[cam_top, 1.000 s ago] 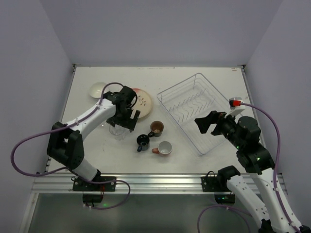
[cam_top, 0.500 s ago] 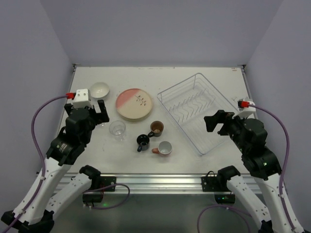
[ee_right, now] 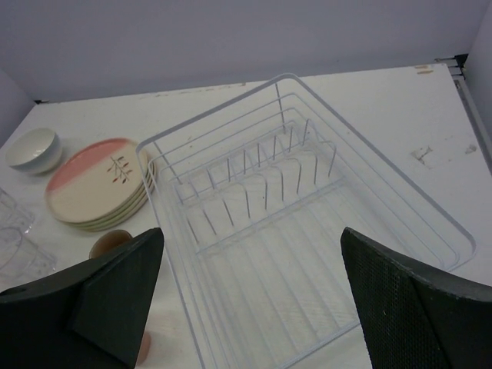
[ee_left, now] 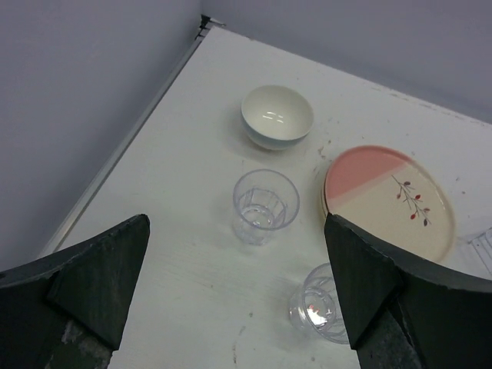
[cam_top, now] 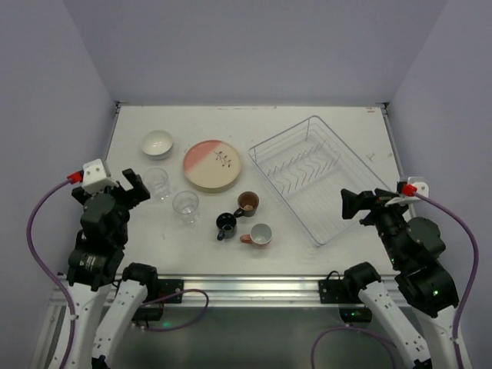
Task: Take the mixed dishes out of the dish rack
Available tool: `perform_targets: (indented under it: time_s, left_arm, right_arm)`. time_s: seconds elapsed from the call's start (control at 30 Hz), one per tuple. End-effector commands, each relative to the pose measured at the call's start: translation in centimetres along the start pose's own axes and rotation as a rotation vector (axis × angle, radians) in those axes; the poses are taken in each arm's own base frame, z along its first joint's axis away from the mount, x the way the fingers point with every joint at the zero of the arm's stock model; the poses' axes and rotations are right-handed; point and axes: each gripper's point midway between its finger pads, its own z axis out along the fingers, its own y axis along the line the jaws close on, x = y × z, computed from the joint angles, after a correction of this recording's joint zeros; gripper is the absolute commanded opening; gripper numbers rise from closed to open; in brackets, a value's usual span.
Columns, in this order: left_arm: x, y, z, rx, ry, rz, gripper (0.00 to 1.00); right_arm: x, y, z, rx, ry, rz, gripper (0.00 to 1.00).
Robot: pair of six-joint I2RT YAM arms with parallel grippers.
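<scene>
The dish rack (cam_top: 307, 181) stands empty on the right half of the counter (cam_top: 338, 131), open side up, and nothing shows among its wires in the right wrist view. Its long axis runs on a diagonal, from the far-left corner to the near-right corner, which points at the right arm's base. The rows of prongs cross it in the far half.

Everything else sits on the counter to the left of the rack:
- The stack of plates (cam_top: 211, 165) is just beside the rack's far-left corner, pink half toward the far left.
- The white bowl (cam_top: 157, 143) lies further left.
- The two glasses (cam_top: 156, 183) (cam_top: 185, 205) stand upright, near-left of the plates.
- The brown cup (cam_top: 247, 203), dark blue cup (cam_top: 226, 224) and salmon cup (cam_top: 260, 234) cluster by the rack's long left side. The blue cup's handle seems to point near-left.

The left pincer (cam_top: 132, 184) is spread wide and holds nothing. It hangs well left of the rack, high above the counter and back from the glasses. The right pincer (cam_top: 350, 206) is also spread and empty, over the rack's near-right edge.

By this layout the unloading looks done, so the step in hand is a check and a clean rest:
- Look once along the prong rows for anything small.
- Keep the left arm's fingers clear of the outer glass, which would tip easily.
- Move the right arm away from the rack without hooking its rim.
</scene>
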Motion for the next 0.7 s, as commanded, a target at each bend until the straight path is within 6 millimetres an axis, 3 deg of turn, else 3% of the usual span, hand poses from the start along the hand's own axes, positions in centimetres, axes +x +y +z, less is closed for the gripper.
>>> perform_targets:
  time_s: [0.0, 0.13, 0.27, 0.47, 0.67]
  left_arm:
    - [-0.9, 0.3, -1.1, 0.038, -0.094, -0.012, 1.00]
    - [-0.6, 0.6, -1.7, 0.054, -0.134, -0.027, 1.00]
    - [-0.4, -0.4, -1.8, 0.118, -0.141, -0.019, 1.00]
    - [-0.3, 0.7, -2.5, 0.080, -0.164, -0.060, 1.00]
    - [-0.9, 0.7, -3.1, 0.100, -0.196, -0.067, 1.00]
  right_arm:
    - [-0.6, -1.2, -0.9, 0.047, -0.061, -0.006, 0.99]
    - [-0.4, -1.3, -1.7, 0.030, -0.086, 0.000, 0.99]
    - [-0.1, -1.5, -1.9, 0.029, -0.104, 0.010, 0.99]
    - [0.0, -1.8, -3.6, 0.011, -0.114, 0.017, 0.99]
    - [-1.1, -1.6, -4.2, 0.001, -0.114, -0.015, 0.99]
